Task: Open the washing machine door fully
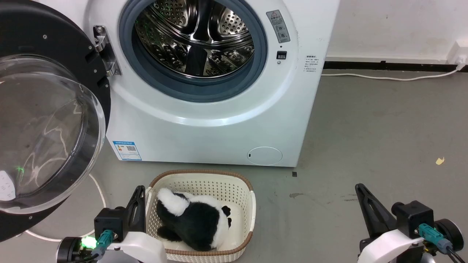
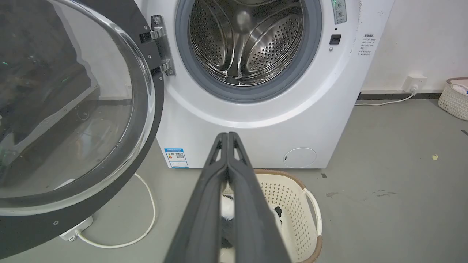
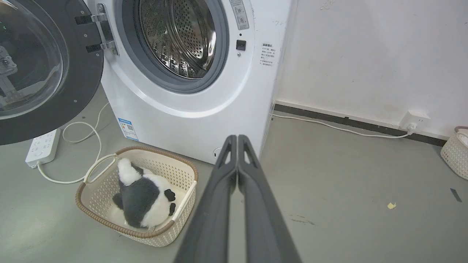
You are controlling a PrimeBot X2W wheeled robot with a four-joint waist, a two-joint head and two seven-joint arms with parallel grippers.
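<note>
The white washing machine [image 1: 204, 128] stands ahead with its steel drum [image 1: 197, 36] exposed. The washing machine door [image 1: 44, 124], black-rimmed with a clear bulging glass centre, is swung out to the left on its metal hinge [image 1: 106, 51]; the same door [image 2: 69, 109] fills the left of the left wrist view. My left gripper [image 1: 139, 190] is shut and empty at the lower left, beside the basket and apart from the door. My right gripper [image 1: 359, 188] is shut and empty at the lower right, over bare floor. Both fingertips meet in the wrist views: left gripper [image 2: 228, 134], right gripper [image 3: 237, 137].
A cream perforated basket [image 1: 241, 190] holding a black-and-white plush toy [image 1: 193, 219] sits on the floor in front of the machine. A white power strip [image 3: 42, 146] and its cable lie under the door. Another basket [image 3: 455, 153] stands by the right wall. Grey floor extends to the right.
</note>
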